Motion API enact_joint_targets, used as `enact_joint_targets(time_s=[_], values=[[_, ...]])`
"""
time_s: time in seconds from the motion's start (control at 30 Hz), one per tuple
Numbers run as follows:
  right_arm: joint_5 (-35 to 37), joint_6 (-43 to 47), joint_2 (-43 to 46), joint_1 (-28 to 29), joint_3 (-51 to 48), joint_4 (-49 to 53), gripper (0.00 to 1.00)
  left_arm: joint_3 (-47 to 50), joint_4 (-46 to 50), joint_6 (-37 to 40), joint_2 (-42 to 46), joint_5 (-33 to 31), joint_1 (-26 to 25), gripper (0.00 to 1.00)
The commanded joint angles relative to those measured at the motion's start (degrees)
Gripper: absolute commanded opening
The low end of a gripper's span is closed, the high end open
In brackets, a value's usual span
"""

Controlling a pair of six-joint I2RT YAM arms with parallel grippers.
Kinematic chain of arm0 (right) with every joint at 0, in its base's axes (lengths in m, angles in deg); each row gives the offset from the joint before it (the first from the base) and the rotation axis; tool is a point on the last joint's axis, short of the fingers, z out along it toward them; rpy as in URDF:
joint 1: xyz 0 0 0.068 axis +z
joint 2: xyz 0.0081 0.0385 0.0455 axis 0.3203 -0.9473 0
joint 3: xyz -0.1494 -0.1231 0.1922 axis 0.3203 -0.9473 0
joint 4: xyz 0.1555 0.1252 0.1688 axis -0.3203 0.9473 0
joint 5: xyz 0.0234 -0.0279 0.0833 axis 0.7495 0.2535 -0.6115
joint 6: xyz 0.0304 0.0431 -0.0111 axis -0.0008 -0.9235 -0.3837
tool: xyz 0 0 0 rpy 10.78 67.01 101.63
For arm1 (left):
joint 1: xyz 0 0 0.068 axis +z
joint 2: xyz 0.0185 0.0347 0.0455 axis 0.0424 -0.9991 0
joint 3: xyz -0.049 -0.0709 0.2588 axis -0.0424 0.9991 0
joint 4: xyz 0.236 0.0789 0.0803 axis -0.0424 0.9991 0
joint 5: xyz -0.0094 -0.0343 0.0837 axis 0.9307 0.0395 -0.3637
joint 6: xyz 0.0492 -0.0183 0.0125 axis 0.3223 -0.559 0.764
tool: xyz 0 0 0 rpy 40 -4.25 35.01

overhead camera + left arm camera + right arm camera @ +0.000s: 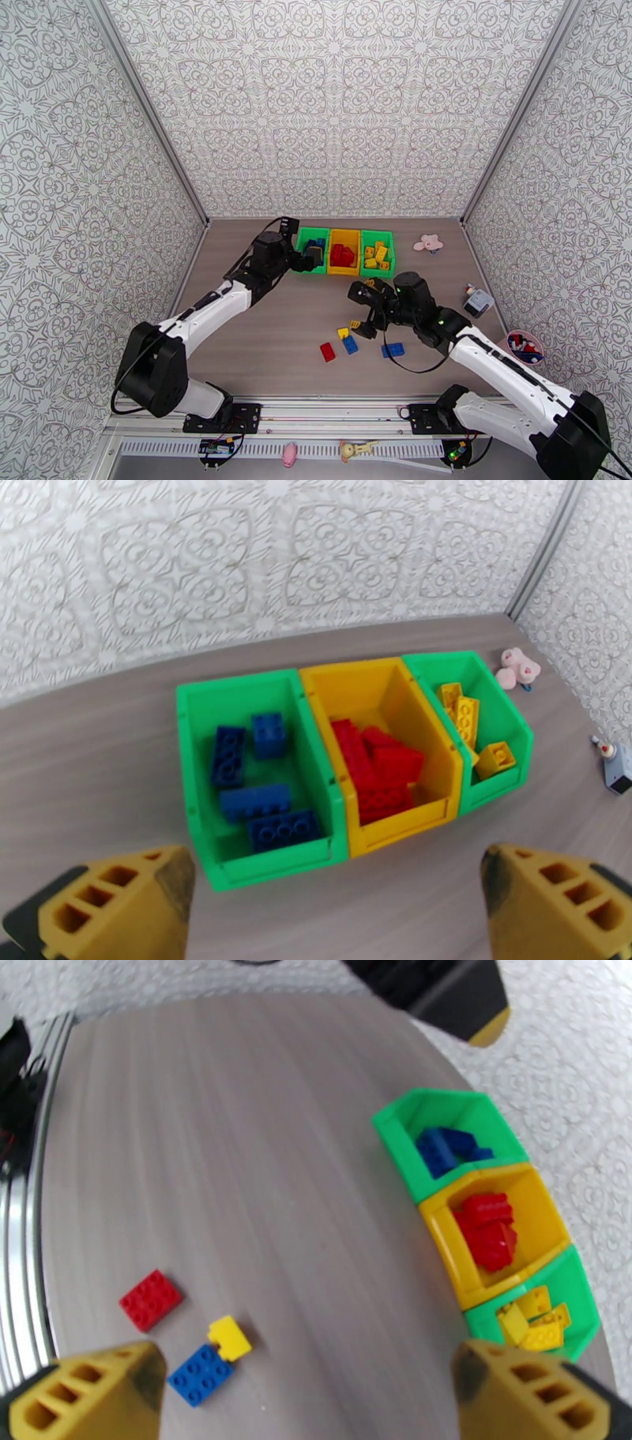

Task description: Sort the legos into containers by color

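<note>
nearest us on the desk (pixel 261 347) loose legos lie unsorted: a red brick (pixel 152 1299), a yellow brick (pixel 229 1337) seemingly touching a blue brick (pixel 200 1374), and, in the overhead view, a second blue brick (pixel 393 350) off to their right. the right fingers (pixel 87 1390) hover above this cluster, spread wide with nothing between them. we judge this the picking step. the next move calls for lowering onto one brick, perhaps the red one, since it lies apart from its neighbours, and then closing.

farther off stand the containers (pixel 344 272): blue in the left green bin (pixel 272 863), red in the yellow bin (pixel 403 831), yellow in the right green bin (pixel 494 792). the left fingers (pixel 118 902) hang before them, wide open and empty.

the left wrist view lets us count four blue bricks, where the overhead view has the arm in front. the overhead view gives how both arms stand.
</note>
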Motion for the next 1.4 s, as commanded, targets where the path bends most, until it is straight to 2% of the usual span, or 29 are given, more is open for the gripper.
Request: enact_joint_targets(time_s=[0.0, 0.17, 0.63, 1.1, 1.37], values=[[-1.2, 10.9, -2.9, 2.8, 4.0, 11.2, 0.94, 3.2, 2.9, -2.7, 3.0, 0.5, 1.8, 1.0], [3.0, 16.1, -9.0, 8.5, 8.5, 16.1, 0.94, 4.9, 2.6, -2.7, 4.8, 0.5, 4.1, 1.0], [8.0, 19.6, -31.6, 20.3, 19.5, 21.0, 0.94, 5.0, 3.8, -2.2, 4.9, 1.9, 6.6, 1.0], [12.5, 17.9, -44.2, 21.6, 24.3, 20.3, 0.94, 5.8, 3.7, -0.3, 5.0, 1.2, 7.2, 1.0], [12.4, 17.4, -47.1, 21.6, 25.0, 20.5, 0.81, 6.2, 3.6, -0.7, 4.9, 1.4, 7.3, 1.0]])
